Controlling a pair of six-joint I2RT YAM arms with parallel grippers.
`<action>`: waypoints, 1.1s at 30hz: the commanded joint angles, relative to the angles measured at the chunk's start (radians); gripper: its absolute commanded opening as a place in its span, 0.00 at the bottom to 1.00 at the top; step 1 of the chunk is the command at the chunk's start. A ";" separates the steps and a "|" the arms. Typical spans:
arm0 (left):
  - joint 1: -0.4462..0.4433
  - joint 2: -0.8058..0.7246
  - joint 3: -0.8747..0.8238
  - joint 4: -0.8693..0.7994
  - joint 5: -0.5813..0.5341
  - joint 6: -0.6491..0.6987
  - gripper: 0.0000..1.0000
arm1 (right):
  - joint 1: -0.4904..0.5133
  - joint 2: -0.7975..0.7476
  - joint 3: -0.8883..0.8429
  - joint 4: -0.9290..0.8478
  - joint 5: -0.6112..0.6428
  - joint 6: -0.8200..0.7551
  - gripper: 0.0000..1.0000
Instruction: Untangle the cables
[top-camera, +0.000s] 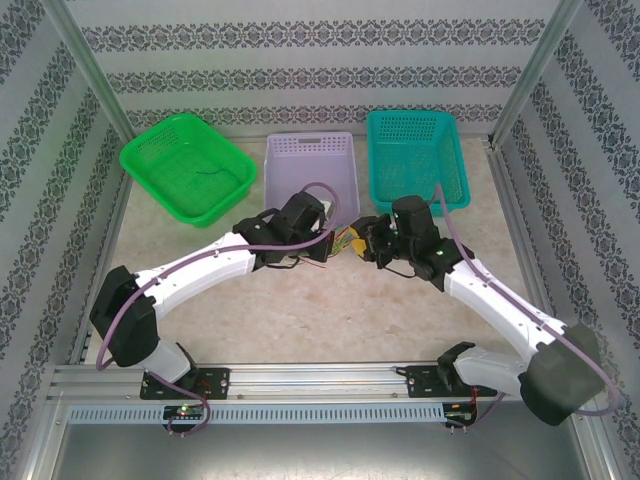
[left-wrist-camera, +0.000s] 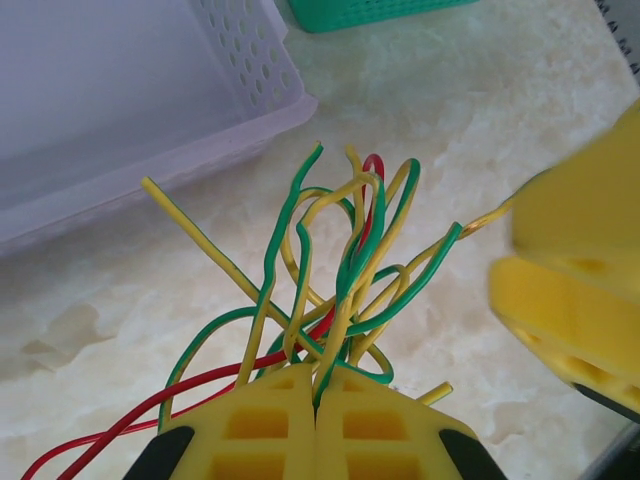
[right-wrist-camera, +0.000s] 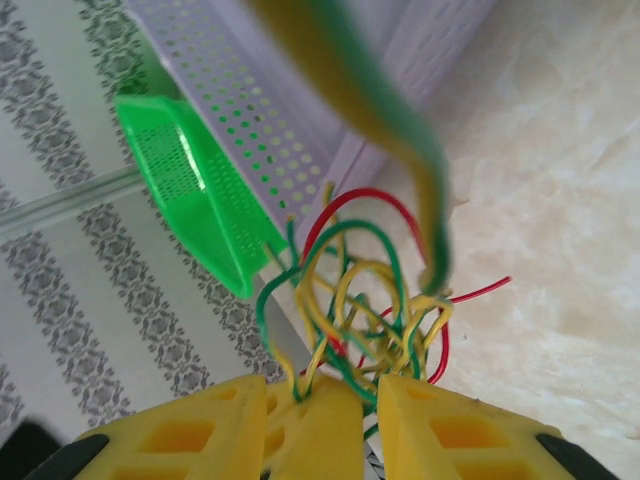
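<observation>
1. The left pincer (left-wrist-camera: 315, 400) is clenched, its yellow fingers pressed together on the root of the cables (left-wrist-camera: 340, 260), a knot of thin green, yellow and red insulated wires.
2. The right pincer (right-wrist-camera: 320, 392) sits just right of it. Its yellow fingers stand partly apart with wires running into the gap, but I cannot tell whether they bite.
3. The knot hangs between the two pincers, over the pale marbled surface (left-wrist-camera: 480, 90), near the front wall of the lilac perforated plastic basket (left-wrist-camera: 120, 100).
4. Farther out are a bright green mesh basket (top-camera: 185, 165) at far left and a teal mesh basket (top-camera: 415, 155) at far right.
5. The wires look light, springy and smooth-skinned, so they probably slip if pinched loosely and snag if yanked.
6. The best hold is likely a free end, such as the straight yellow tail (left-wrist-camera: 190, 225), drawn out slowly.
</observation>
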 joint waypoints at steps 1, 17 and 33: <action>-0.035 -0.033 -0.013 0.018 -0.104 0.097 0.00 | -0.006 0.031 0.055 -0.036 0.008 0.046 0.35; -0.097 -0.049 -0.026 0.039 -0.168 0.149 0.00 | -0.052 0.104 0.042 0.003 -0.035 0.035 0.24; -0.100 -0.058 -0.035 0.071 -0.143 0.115 0.00 | -0.052 0.131 0.037 0.075 -0.047 0.072 0.24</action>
